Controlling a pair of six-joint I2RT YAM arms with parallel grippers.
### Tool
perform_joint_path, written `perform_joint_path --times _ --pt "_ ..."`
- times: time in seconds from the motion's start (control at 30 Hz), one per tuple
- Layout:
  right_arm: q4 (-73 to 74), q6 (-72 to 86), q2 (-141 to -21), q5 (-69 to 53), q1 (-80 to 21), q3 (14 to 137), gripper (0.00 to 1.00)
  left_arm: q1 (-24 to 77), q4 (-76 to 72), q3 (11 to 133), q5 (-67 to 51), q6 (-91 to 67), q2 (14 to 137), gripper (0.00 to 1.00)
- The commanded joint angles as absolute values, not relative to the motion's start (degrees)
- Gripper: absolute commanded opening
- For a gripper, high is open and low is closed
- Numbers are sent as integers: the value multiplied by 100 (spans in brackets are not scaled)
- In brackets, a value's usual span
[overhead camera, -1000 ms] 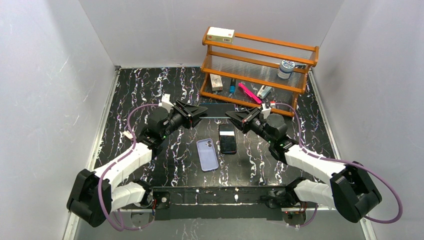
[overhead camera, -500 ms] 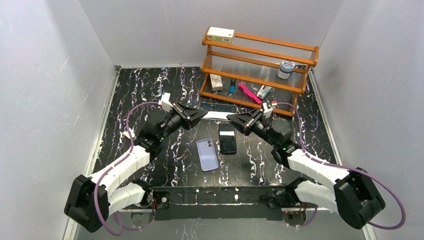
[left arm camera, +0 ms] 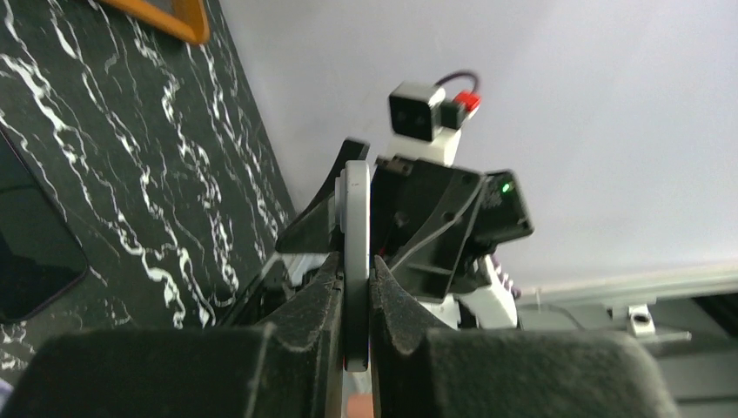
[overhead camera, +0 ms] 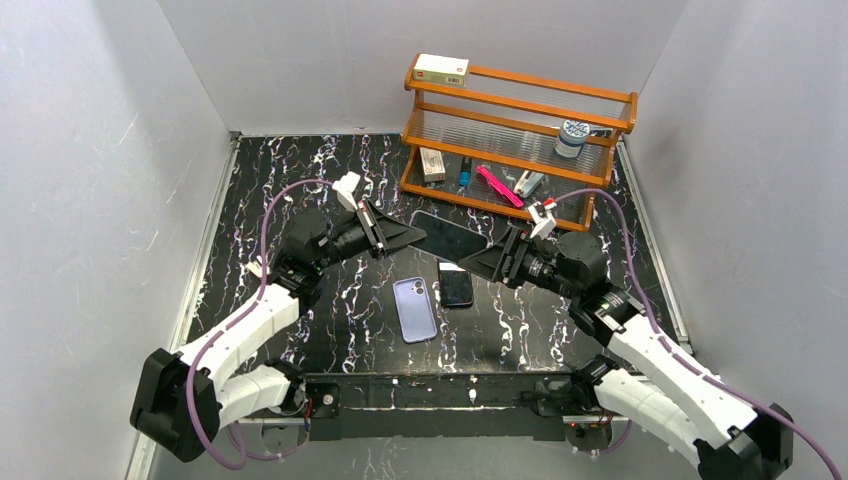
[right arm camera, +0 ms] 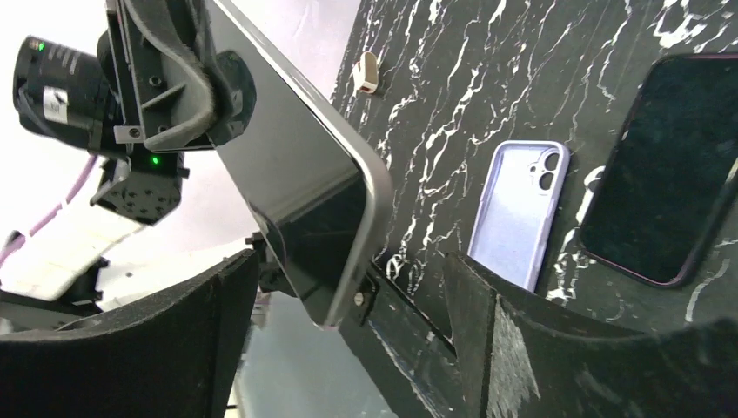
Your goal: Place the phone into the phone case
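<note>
The left gripper (overhead camera: 418,236) is clamping the phone (overhead camera: 455,236), a black glass-fronted slab with a pale rim, by one short end and holding it lifted above the black marbled table (overhead camera: 290,180). In the left wrist view the phone is showing edge-on, its rim pinched tight between both fingers.

The right gripper (overhead camera: 466,266) is waiting at about 5 o'clock of the phone with its fingers (right arm camera: 174,348) spread wide. The phone's free corner is hanging between them. Whether it is touching either pad cannot be told.

The phone case (overhead camera: 414,309), a pale lavender shell, is lying flat on the table at about 7 o'clock of the raised phone, with nothing gripping it. A second phone (overhead camera: 456,284) is lying flat just at 2 o'clock of the case, a thin strip of table separating their long edges. Bare marbled surface is stretching away at 9 o'clock of the case.

An orange wooden rack (overhead camera: 520,100) is standing at 1 o'clock of the raised phone, apart from it.
</note>
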State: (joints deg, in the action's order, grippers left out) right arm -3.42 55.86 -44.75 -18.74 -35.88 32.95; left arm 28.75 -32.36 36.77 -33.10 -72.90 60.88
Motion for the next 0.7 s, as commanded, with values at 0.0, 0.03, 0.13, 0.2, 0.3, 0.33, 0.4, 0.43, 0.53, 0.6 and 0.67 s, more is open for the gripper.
perform_joint_path --times 0.0,0.03,0.13,0.2,0.3,0.33,0.4,0.43,0.53,0.6,0.67 --pt "771 4823 -4065 -1672 -3588 3857 86 2839 -2803 4118 -4610 -6530 6258 0" --pt "883 4769 -4053 -1634 -3592 3970 87 2839 -2619 4156 -4761 -6351 6300 0" --pt "1253 4527 -4150 -1623 -3589 4296 90 2839 -2036 4270 -5131 -5806 6357 0" --pt "1385 4304 -4297 -1777 -3586 4465 91 2839 -1657 4374 -5328 -5407 6392 0" --pt "1394 3901 -4625 -2471 -3594 4704 88 2832 -1318 4515 -5723 -4951 6516 0" --pt "1366 3807 -4745 -2769 -3587 4776 86 2837 -1289 4544 -5854 -4900 6555 0" --pt "1274 3708 -4972 -3395 -3593 4873 81 2831 -1283 4568 -6030 -4850 6597 0" --pt "1204 3701 -5052 -3624 -3589 4877 79 2831 -1238 4589 -6078 -4811 6607 1" --pt "936 3763 -5221 -4108 -3590 4768 73 2830 -1044 4646 -6150 -4622 6647 1" --pt "772 3823 -5314 -4284 -3589 4636 72 2832 -1077 4645 -6164 -4610 6666 1" --pt "727 3832 -5423 -4426 -3594 4554 72 2833 -1180 4601 -6142 -4680 6671 1"
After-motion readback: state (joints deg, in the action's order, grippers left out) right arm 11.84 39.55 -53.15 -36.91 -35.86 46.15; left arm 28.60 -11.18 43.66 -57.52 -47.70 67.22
